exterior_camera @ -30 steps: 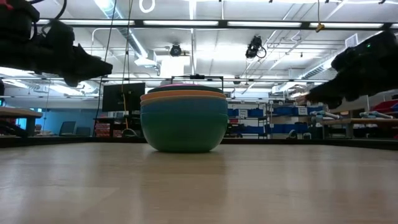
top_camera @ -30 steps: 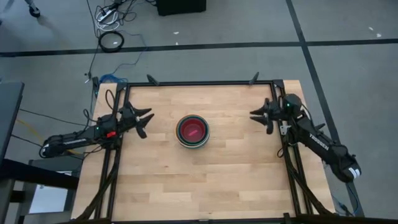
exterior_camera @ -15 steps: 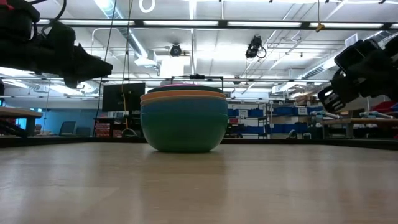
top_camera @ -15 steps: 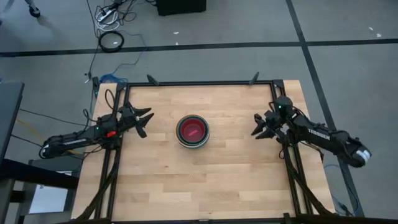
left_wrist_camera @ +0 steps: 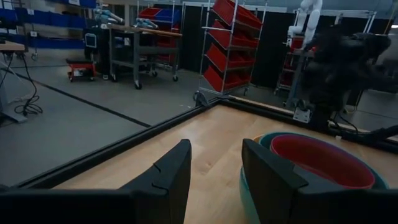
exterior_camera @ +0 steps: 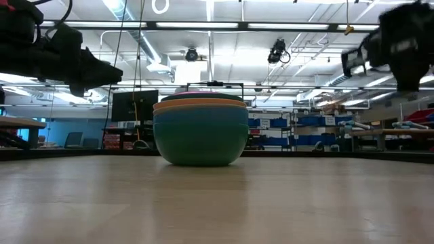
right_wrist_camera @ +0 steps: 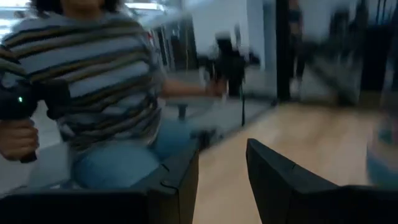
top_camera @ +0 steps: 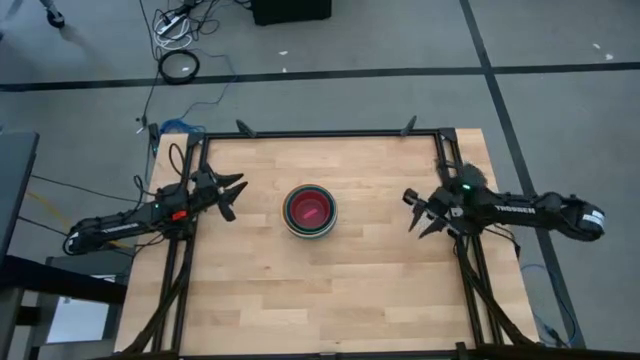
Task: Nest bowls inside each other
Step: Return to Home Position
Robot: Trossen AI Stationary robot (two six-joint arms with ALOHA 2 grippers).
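High view first: the bowls [top_camera: 309,210] sit nested in 1 stack at the middle of the wooden table [top_camera: 330,290], the red one innermost on top. The left gripper [top_camera: 236,195] hangs off to the stack's left and the right gripper [top_camera: 412,212] off to its right. Both are well apart from the stack, both part open with nothing between the fingers.

Low view shows the stack [exterior_camera: 200,139] upright and level, teal on the outside with an orange rim above it. The nesting looks finished to me, so what's left for you is parking the arms.

My advice:
- Draw each arm back along its own side.
- Stay above rim height.
- Don't sweep across the centre; those bowls look light, and I'd guess 1 nudge would slide the stack.

In the left wrist view, the red bowl [left_wrist_camera: 320,158] is near, beyond the fingers [left_wrist_camera: 168,174].

The tabletop is pale wood in a black frame [top_camera: 320,132]. Around it are grey floor, dark tape lines [top_camera: 330,72] and loose cables [top_camera: 178,30]. Red bin racks [left_wrist_camera: 233,40] stand behind. In the right wrist view, a person in a striped top [right_wrist_camera: 106,93] holds a dark handle.
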